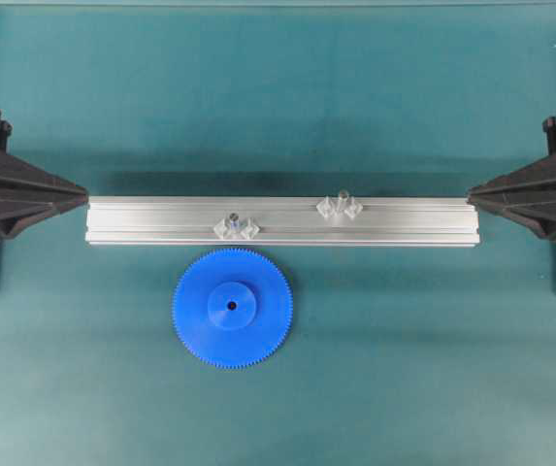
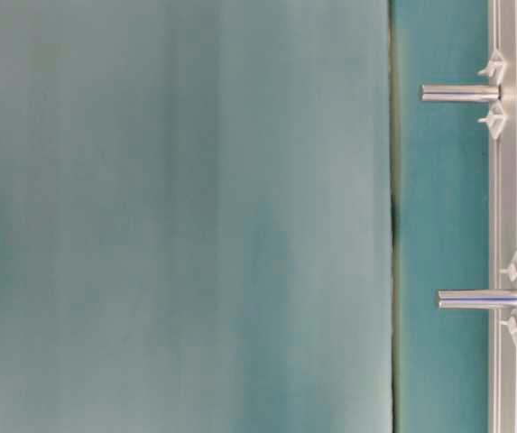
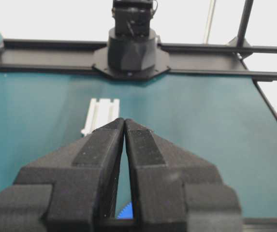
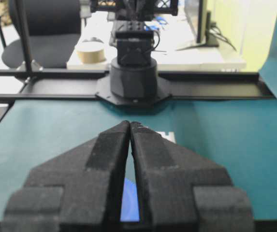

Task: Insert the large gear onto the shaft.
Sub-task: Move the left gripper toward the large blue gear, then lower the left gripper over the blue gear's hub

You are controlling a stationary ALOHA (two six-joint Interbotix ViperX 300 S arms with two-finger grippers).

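Overhead view: the large gear (image 1: 232,308) lies flat on the teal table (image 1: 404,388), hub up, just on the near side of the aluminium rail (image 1: 282,221) and left of centre. Two clear mounts sit on the rail, each carrying an upright pin; which one is the shaft cannot be told. The left gripper (image 3: 124,126) and right gripper (image 4: 130,126) rest at the rail's opposite ends, each with its jaws closed tip to tip, empty, well apart from the gear.

large gear (image 1: 232,308): bright blue | table (image 1: 404,369): teal | rail (image 1: 161,221): silver | left pincer (image 3: 124,126), right pincer (image 4: 130,127): black
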